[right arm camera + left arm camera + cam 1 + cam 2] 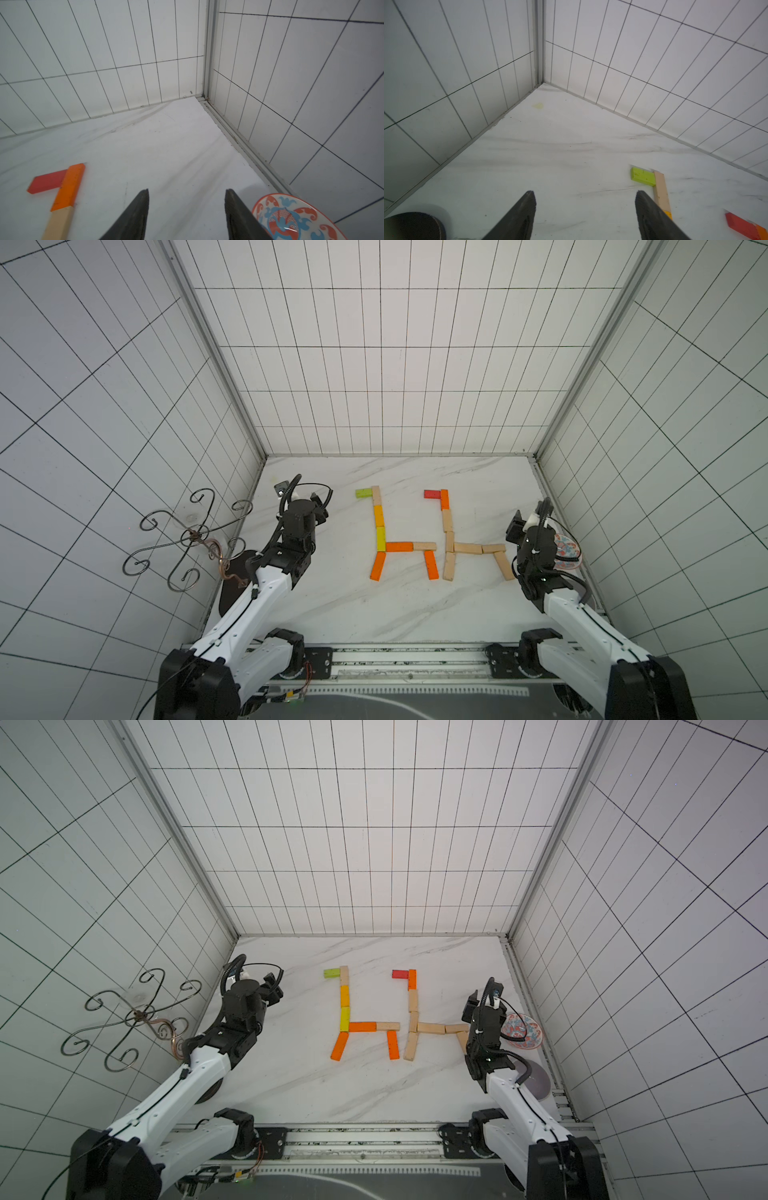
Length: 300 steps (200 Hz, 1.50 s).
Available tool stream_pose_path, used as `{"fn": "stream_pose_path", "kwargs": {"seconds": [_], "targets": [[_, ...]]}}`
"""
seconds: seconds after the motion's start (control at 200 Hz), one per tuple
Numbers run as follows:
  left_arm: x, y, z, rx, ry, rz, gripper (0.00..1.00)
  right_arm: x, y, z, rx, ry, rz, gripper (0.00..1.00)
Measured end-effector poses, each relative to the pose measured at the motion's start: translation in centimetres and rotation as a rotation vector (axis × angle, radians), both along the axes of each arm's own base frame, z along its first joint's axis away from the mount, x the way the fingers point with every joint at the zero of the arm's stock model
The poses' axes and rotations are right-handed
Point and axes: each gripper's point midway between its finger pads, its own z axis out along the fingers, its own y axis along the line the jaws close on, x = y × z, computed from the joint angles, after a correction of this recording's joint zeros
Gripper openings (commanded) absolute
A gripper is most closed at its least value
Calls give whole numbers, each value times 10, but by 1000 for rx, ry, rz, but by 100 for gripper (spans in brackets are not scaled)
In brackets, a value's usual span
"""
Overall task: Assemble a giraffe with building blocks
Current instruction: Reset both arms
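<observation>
Left gripper (585, 193) jaws wide, empty; matte lime-green rectangular block (642, 176) ahead-right, butted to bare-wood bar (661, 187). Right gripper (187, 191) jaws apart, empty; red rectangular block (46, 184) ahead-left, glossy patterned ceramic dish (291, 218) just right. Blocks flat on marble-veined table (571, 155).

Left arm (245, 610): wearing white shells, black joint housings.
Right arm (582, 618): matching, white links and black joints showing.
Cables (284, 498): black cords running along both arms, looping above wrists.
Fingers (521, 216): black, tapering to blunt tips.
</observation>
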Motion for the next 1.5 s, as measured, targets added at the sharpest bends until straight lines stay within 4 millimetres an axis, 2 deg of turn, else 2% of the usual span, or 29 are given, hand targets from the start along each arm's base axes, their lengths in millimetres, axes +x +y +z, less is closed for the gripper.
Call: {"fn": "stream_pose_path", "kwargs": {"seconds": [0.035,0.135,0.365,0.45,0.535,0.6,0.75,0.795,0.805,0.82,0.86,0.99,1.124,1.234,1.319,1.499], "targets": [[-4,8,-13,20,7,29,97,-1,-7,-9,-9,7,-18,66],[-15,21,-37,71,20,87,97,6,-16,-19,-24,8,-37,70],[-16,55,-30,144,-44,232,97,25,-17,-26,-22,-53,-4,73],[-24,66,-43,173,-46,265,97,29,-14,-38,-14,-59,24,73],[-32,73,-65,202,-14,276,97,33,-9,-53,-7,-30,64,74],[-35,78,-77,214,3,288,97,36,-5,-57,-4,-30,94,77],[-36,92,-89,198,-20,310,97,40,2,-64,-1,-16,144,81],[-32,94,-87,178,-44,308,97,40,4,-63,-3,-19,155,84],[-31,95,-87,174,-50,306,97,41,4,-64,-2,-19,158,87],[-30,95,-87,168,-59,306,97,41,5,-64,-3,-18,160,97],[-25,97,-86,155,-86,301,97,41,6,-63,-3,-19,166,100],[-11,85,-98,147,-90,202,94,41,8,-62,-7,-23,177,99],[2,67,-85,161,-129,91,94,42,8,-61,-9,-27,182,100],[25,30,-83,231,-145,-30,95,42,8,-61,-10,-28,183,99],[33,5,-103,275,-69,-112,95,42,8,-61,-12,-28,183,99],[37,13,-94,304,-88,-81,97,42,9,-61,-13,-27,184,100]]}}
